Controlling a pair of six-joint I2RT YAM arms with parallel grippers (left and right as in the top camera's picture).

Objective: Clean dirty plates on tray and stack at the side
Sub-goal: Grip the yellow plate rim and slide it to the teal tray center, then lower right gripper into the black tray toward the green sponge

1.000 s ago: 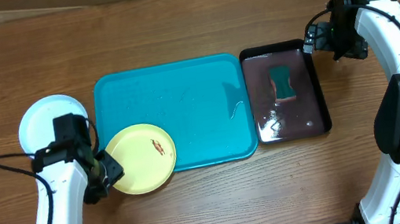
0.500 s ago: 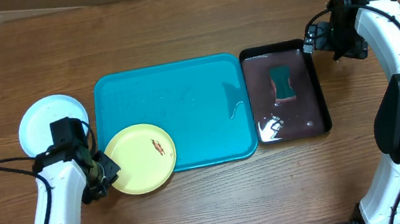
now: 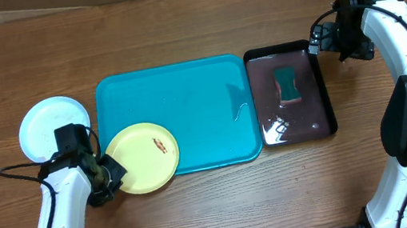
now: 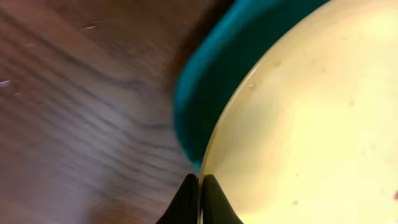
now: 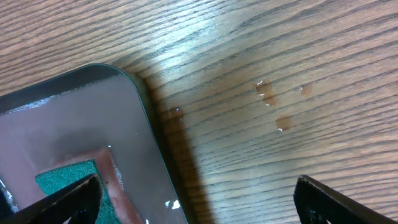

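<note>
Overhead view: the left gripper pinches the left rim of the yellow-green round flat plate. The left wrist view shows its jaws pressed almost together on that rim. The plate lies across the lower-left corner of the large turquoise rectangular plastic tray, partly overhanging the wooden table. A white round plate rests on the table left of the tray. The right gripper, jaws spread and empty, hangs beside the small black tray.

The yellow-green plate is blurred and cut off in the left wrist view.
</note>
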